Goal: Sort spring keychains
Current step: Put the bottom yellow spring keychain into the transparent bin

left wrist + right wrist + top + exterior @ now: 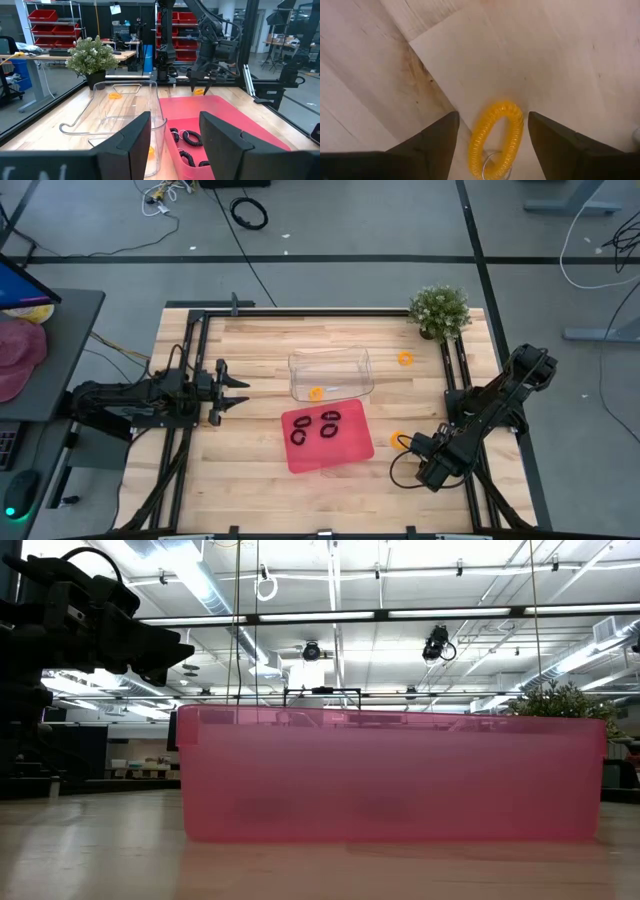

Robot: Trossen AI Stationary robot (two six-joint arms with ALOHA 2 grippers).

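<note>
Four black spring keychains (328, 430) lie in the red tray (345, 458) at the table's middle. One orange keychain (316, 392) lies in the clear container (355, 360) behind the tray, and another (404, 359) rests on the table by the plant. A third orange keychain (497, 140) lies flat on the table right of the tray. My right gripper (492, 125) points down over it, open, with one finger on either side and touching nothing. My left gripper (175, 135) waits open and level at the table's left side (235, 392).
A potted plant (440, 310) stands at the table's far right corner. Black frame rails (462, 370) run along the left and right sides. In the low view the red tray's wall (390, 775) spans most of the picture's width.
</note>
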